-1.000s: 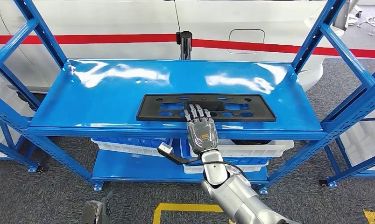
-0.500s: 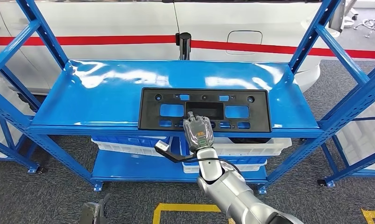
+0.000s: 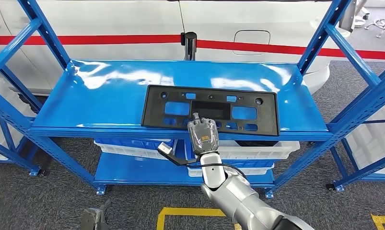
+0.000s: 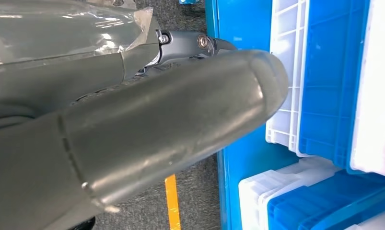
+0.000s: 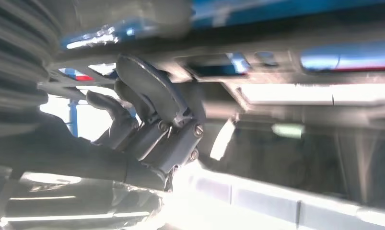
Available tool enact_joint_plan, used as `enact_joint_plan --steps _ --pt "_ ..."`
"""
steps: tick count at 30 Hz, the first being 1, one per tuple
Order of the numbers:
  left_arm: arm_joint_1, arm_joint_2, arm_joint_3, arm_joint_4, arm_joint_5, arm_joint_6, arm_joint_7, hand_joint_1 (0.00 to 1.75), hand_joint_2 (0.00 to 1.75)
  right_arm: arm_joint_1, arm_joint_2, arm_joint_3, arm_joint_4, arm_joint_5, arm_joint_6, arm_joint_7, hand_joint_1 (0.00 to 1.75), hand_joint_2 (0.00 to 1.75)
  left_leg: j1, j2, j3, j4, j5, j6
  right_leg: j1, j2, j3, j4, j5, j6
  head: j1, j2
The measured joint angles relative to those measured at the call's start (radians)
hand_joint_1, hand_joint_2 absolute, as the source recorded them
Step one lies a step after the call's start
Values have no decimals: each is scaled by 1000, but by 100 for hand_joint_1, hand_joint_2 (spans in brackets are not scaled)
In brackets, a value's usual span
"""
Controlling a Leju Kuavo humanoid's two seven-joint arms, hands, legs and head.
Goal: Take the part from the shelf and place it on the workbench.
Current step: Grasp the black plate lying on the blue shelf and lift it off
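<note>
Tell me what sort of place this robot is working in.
Probably a car factory or an automotive training workshop. A white car body with a red barrier belt in front of it stands behind blue steel shelving, a black plastic car part lies on the shelf, and yellow floor marking tape lines the floor.

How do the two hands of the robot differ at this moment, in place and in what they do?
The right hand is raised to the top shelf and grips the near edge of the black part; the left hand hangs low beside the shelf's lower level, near the blue and white bins, holding nothing visible. Both are grey.
</note>
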State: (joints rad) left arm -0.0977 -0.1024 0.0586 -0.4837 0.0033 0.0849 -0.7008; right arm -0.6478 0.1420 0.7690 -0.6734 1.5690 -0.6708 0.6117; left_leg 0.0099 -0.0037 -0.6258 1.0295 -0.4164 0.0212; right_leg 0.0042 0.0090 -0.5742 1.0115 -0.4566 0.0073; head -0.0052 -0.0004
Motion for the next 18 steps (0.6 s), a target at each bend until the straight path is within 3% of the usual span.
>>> enact_joint_plan --steps 7,18 --pt "7 -1 0 0 -14 7 0 0 0 -67 -87 74 -137 0 -21 74 175 175 0 -1 -6 1 2 0 -1 0 -5 0 3 1 0 0" --pt "10 -19 -3 0 -37 12 0 0 0 -97 -341 82 -551 0 -26 86 175 175 -2 -3 -10 1 -2 2 -2 -1 -8 0 0 4 0 0"
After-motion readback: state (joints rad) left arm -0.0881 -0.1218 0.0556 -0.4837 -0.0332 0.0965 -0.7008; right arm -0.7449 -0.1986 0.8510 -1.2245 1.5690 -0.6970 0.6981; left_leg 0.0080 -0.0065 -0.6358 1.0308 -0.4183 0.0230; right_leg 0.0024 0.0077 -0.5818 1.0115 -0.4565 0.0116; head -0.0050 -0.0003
